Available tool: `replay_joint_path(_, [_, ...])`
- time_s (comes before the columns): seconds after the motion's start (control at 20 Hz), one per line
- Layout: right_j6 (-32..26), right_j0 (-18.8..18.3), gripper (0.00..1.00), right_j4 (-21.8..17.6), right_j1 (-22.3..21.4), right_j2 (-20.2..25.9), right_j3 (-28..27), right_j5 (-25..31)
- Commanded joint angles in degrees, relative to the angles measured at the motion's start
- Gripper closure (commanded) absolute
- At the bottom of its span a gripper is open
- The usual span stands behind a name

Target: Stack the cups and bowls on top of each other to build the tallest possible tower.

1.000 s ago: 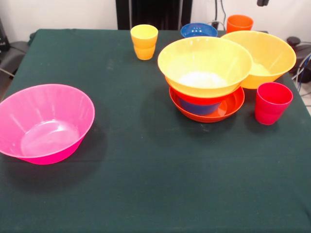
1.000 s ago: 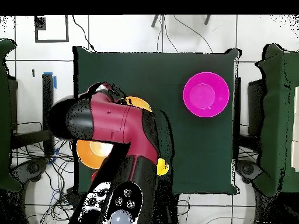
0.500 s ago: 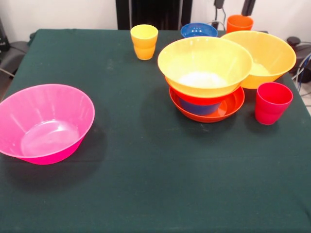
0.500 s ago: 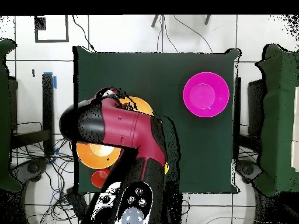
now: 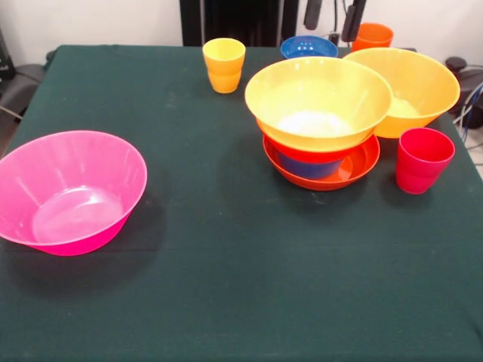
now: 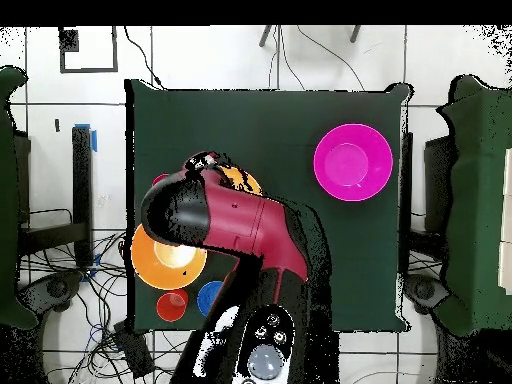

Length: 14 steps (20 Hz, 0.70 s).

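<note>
1. Green-clothed table [image 5: 226,302] spread wide, task pieces scattered across it.
2. Red and black arm [image 6: 235,225] looming over the pile in the overhead view, hiding most of it there.
3. Big pink bowl [image 5: 69,190] sitting alone, well apart from everything else; same pink bowl [image 6: 352,162] clear of the arm from above.
4. Tower [image 5: 321,124] standing as a yellow bowl on top, red-orange and blue bowls nested under it, a shallow red-orange bowl lowest.
5. Second large orange-yellow bowl [image 5: 411,87] touching the tower's side, standing upright behind it.
6. Small blue bowl [image 5: 308,47] at the far edge.
7. Red-pink cup [image 5: 423,160] just beside the tower; yellow cup [image 5: 224,65] off alone; orange cup [image 5: 371,35] behind the second large bowl.
8. Gripper [image 5: 332,21] hanging above the tower, two dark fingers spread apart, nothing between them.
9. Probably lining up a pick: best to drop straight, straddle one rim only, avoid nudging the upright bowl behind.
</note>
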Motion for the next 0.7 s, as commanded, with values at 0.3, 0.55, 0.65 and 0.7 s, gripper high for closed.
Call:
replay_joint_path(0.3, [0.8, -2.1, 0.00, -2.2, 1.2, 9.6, 10.1, -4.4])
replay_joint_path(0.55, [1.3, -3.2, 0.00, -2.4, 1.2, 11.2, 13.4, -7.8])
replay_joint_path(0.65, [1.5, -3.1, 0.00, -2.4, 1.2, 11.2, 13.9, -7.8])
replay_joint_path(0.7, [1.5, -3.0, 0.00, -2.4, 1.1, 11.1, 13.9, -7.4])
